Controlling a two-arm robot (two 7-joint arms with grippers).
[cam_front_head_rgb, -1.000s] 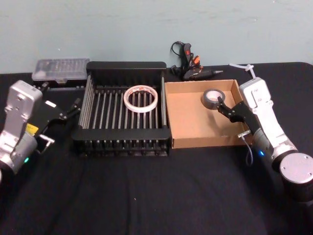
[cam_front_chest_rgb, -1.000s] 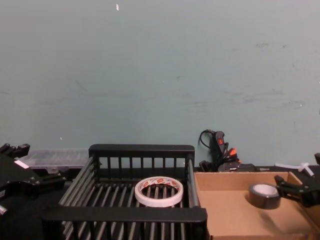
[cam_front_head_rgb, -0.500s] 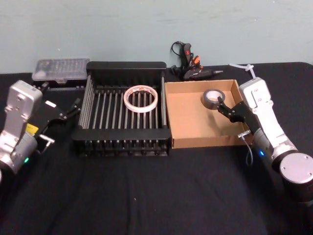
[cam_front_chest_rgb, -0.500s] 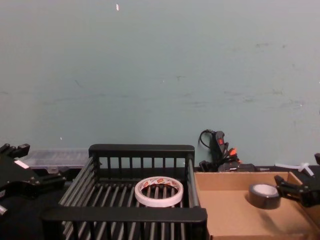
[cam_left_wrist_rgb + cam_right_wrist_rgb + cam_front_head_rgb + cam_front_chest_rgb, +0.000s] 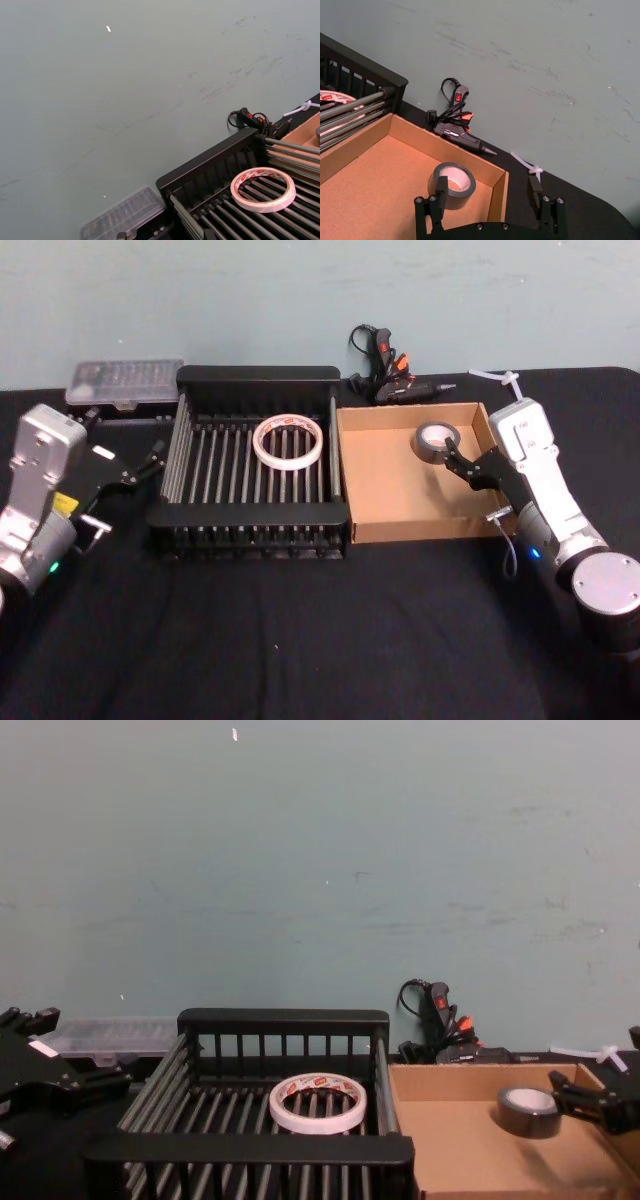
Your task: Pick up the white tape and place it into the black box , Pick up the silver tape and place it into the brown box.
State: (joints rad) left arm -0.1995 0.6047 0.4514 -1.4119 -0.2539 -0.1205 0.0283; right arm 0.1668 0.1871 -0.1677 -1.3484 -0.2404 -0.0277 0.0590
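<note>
Little has changed in the last second: the right tool (image 5: 455,459) stays open beside the silver tape (image 5: 436,440), which rests free in the brown box's (image 5: 400,528) far-right corner. White tape (image 5: 287,440) lies in the black box (image 5: 250,510); left tool (image 5: 140,468) parked, open. Both placements look done.

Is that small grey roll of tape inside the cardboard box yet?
Yes. The silver tape lies flat on the floor of the brown box, near its far right corner.

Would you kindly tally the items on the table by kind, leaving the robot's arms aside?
Tape rolls: 2, the white tape and the silver tape
Boxes: 2, the black box and the brown box
Glue guns: 1
Clear plastic cases: 1
Cable ties: 1
Total: 7
</note>
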